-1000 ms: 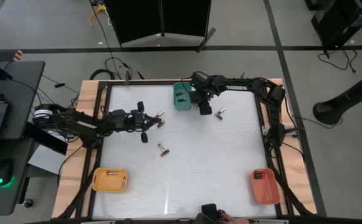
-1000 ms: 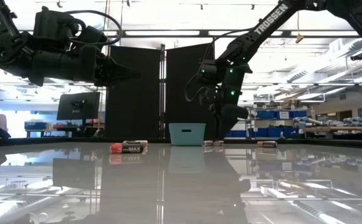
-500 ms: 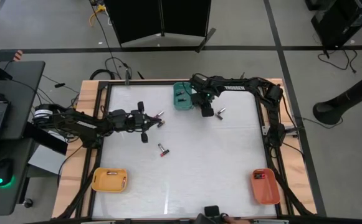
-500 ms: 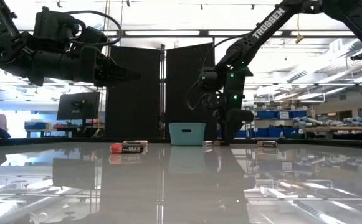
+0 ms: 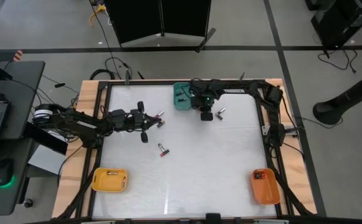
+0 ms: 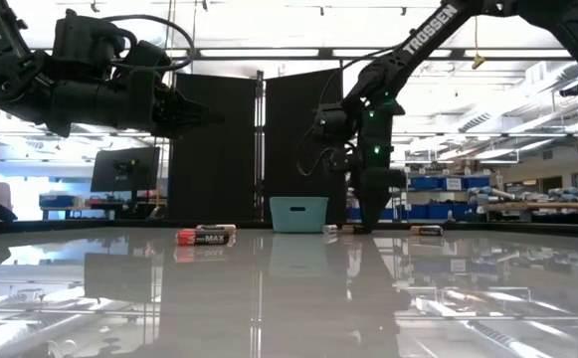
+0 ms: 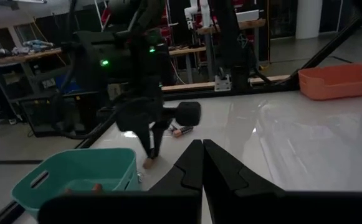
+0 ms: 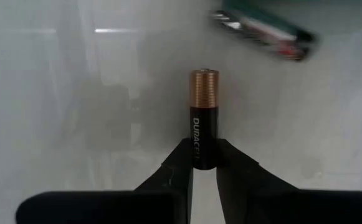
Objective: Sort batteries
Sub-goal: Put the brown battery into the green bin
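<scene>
Your right gripper (image 8: 204, 163) pinched the copper-topped battery (image 8: 204, 122) by its black end on the desk (image 5: 218, 162); a straight, slow lift looked wisest.

The high view looks straight down on the whole table (image 5: 187, 180); the low view skims level across its top. Both wrist views sit close, sharing the teal tray (image 5: 181, 97) corner

a black battery (image 8: 204, 121) with a copper end, lettered white; a teal tray (image 5: 182, 96), a yellow tray (image 5: 109, 180), an orange tray (image 5: 265, 186); white table (image 5: 199, 168).
</scene>
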### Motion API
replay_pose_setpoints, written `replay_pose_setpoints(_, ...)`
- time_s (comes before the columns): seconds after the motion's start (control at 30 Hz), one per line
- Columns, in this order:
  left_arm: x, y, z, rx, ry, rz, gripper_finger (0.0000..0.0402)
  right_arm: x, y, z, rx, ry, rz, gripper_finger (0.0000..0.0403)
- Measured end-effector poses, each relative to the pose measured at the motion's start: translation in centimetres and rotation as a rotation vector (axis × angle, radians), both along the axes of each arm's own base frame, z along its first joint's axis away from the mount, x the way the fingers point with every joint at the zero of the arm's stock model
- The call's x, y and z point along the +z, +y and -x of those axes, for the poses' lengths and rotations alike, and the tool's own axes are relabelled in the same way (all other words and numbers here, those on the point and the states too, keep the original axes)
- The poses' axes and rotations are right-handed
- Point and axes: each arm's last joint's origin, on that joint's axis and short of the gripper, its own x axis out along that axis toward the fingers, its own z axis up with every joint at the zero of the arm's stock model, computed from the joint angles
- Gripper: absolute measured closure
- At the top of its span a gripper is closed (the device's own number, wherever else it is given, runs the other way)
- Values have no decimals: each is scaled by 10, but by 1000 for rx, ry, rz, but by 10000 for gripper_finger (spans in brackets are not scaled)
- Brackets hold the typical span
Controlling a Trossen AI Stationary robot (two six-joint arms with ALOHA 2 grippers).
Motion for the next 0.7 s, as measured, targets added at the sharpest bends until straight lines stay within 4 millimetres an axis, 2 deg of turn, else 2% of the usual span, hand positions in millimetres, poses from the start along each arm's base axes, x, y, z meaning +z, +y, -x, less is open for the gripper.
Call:
replay_pose_setpoints(0.13, 1, 0, 0, 0, -16, 17, 390, 19, 21, -1, -42, -8, -15, 347)
replay_pose_setpoints(0.3, 6, -1, 0, -27, -70, 66, 390, 42, 58, -12, -57, -83, -9, 347)
replay_pose_setpoints(0.4, 6, -2, 0, -81, -81, 98, 390, 51, 84, -20, -48, -252, 1, 347)
replay_pose_setpoints(0.5, 7, -3, 0, -108, -92, 130, 390, 47, 110, -25, -34, -442, 0, 347)
replay_pose_setpoints(0.7, 10, -4, -1, -120, -115, 184, 390, 49, 152, -34, -19, -966, -27, 347)
